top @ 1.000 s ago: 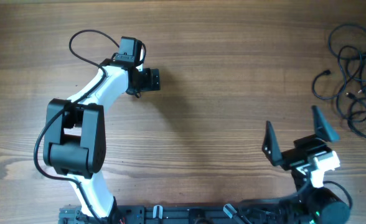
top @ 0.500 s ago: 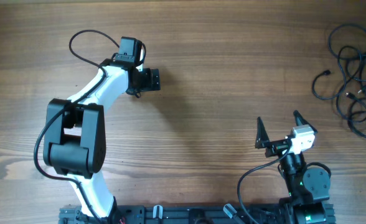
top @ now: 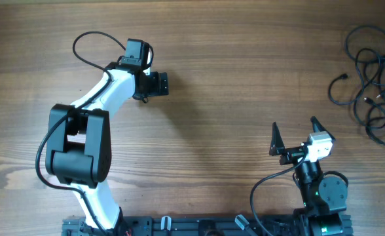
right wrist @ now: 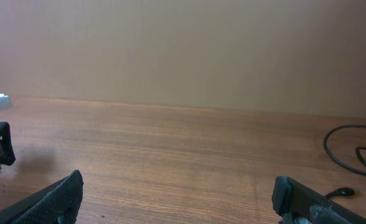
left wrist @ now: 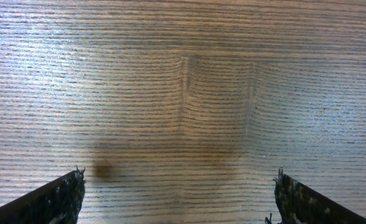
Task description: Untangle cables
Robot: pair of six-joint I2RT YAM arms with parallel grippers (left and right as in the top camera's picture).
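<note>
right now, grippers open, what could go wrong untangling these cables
The cables lie in overlapping loops, so pulling one strand may drag or tighten the whole bundle. They sit far right, partly out of the overhead view; the left gripper is far off, so the right gripper may have to work alone.

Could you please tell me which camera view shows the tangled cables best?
The overhead view: it shows nearly the whole tangle of cables at its right border. The right wrist view catches only a couple of strands and a plug end; the left wrist view shows none.
</note>
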